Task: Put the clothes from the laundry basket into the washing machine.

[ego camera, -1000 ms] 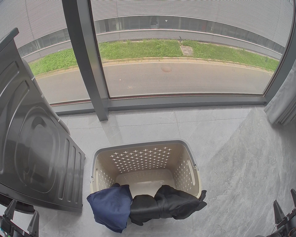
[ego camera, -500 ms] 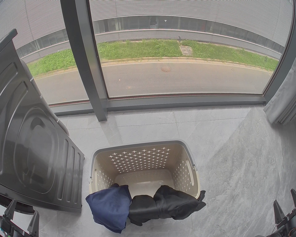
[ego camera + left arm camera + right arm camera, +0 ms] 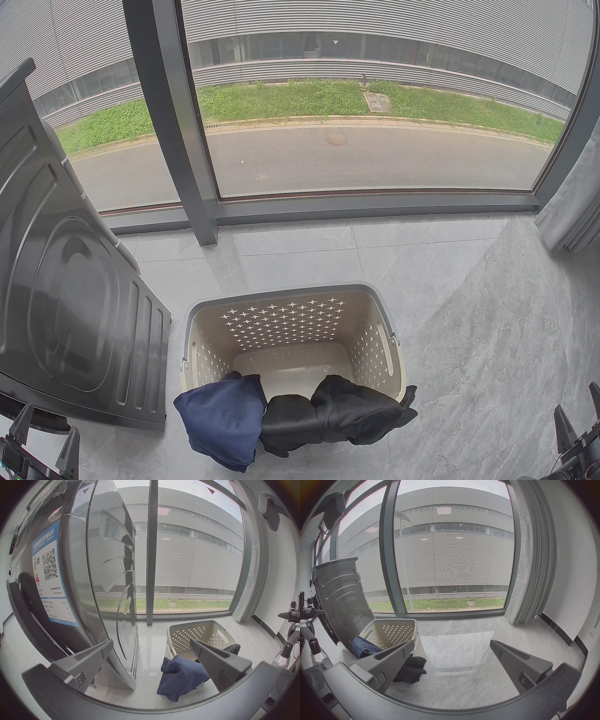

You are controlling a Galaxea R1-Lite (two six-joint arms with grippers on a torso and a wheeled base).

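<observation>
**Left gripper (image 3: 150, 644) and right gripper (image 3: 451, 644) spread wide, nothing held yet**

On the robot's left stands the washing machine (image 3: 47, 573). Its door (image 3: 75, 300) is on the front, away from the window, so I judge that the clothes must go in from there. The opening itself is mostly hidden behind the door.

The laundry basket (image 3: 287, 294) stands on the floor in front of the robot, just beside the side wall of the machine. I think it is put there to make the carry short. Its bottom looks bare.

The blue garment (image 3: 222, 419) and the black garment (image 3: 337, 412) hang over the near rim of the basket. They touch each other, and part of each falls outside. This side is the closest to the arms, so a pinch from above should be easy.

Both grippers are low at the robot's sides with fingers far apart. The left one is near the front of the machine. The right one is over bare floor, well apart from the basket.

The front corner of the machine lies between the left gripper and the blue garment, so that arm would probably need to go around it. The window post (image 3: 175, 125) and the curtain (image 3: 572, 206) are well apart from the work.
</observation>
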